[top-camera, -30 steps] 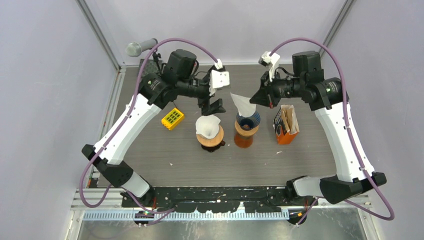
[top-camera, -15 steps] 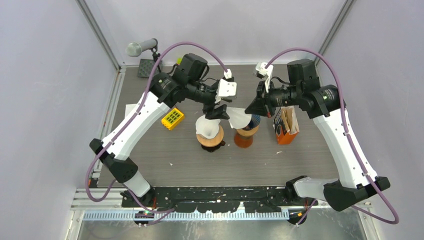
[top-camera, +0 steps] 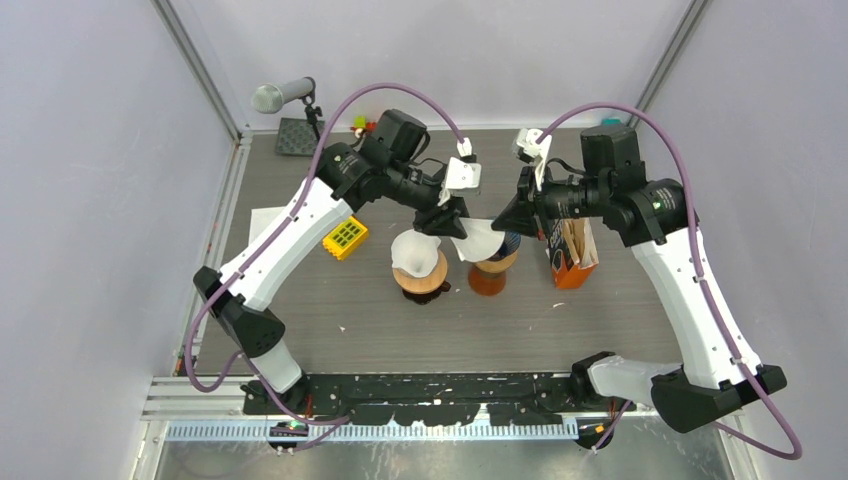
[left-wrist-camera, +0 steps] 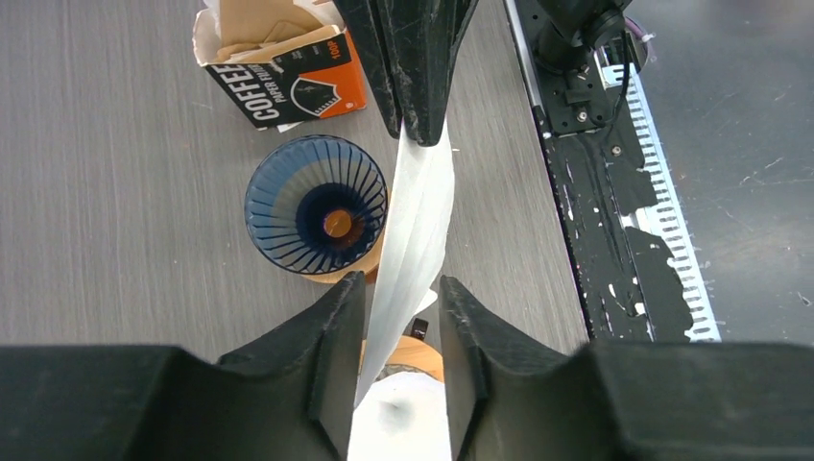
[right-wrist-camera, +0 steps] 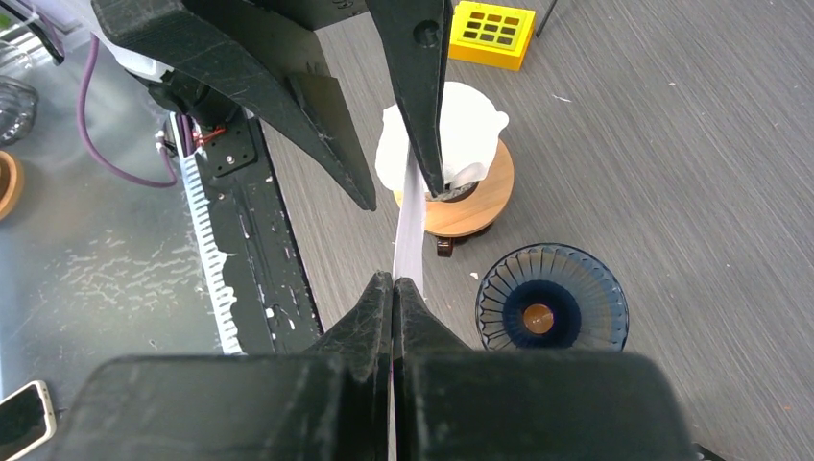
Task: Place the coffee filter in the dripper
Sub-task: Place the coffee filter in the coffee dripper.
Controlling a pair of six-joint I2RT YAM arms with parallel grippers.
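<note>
A white paper coffee filter [top-camera: 480, 240] hangs just above the blue ribbed dripper [top-camera: 492, 262], which sits on an orange base. My right gripper [top-camera: 501, 217] is shut on the filter's right edge; in the right wrist view the filter [right-wrist-camera: 410, 216] runs out from the shut right gripper [right-wrist-camera: 395, 280]. My left gripper [left-wrist-camera: 401, 283] straddles the filter's [left-wrist-camera: 415, 216] other end. Its jaws are partly apart, with a gap showing on one side. The dripper's [left-wrist-camera: 317, 204] bowl is empty.
A second dripper [top-camera: 419, 262] on a wooden stand, with a white filter in it, stands just left of the blue one. An orange coffee filter box [top-camera: 571, 250] stands to the right. A yellow block [top-camera: 345, 237] lies at the left and a microphone [top-camera: 281, 95] at the back left.
The right gripper has brought the filter a little toward the front over the blue dripper. The left arm has swung right to the filter, and its jaws have narrowed around it.
</note>
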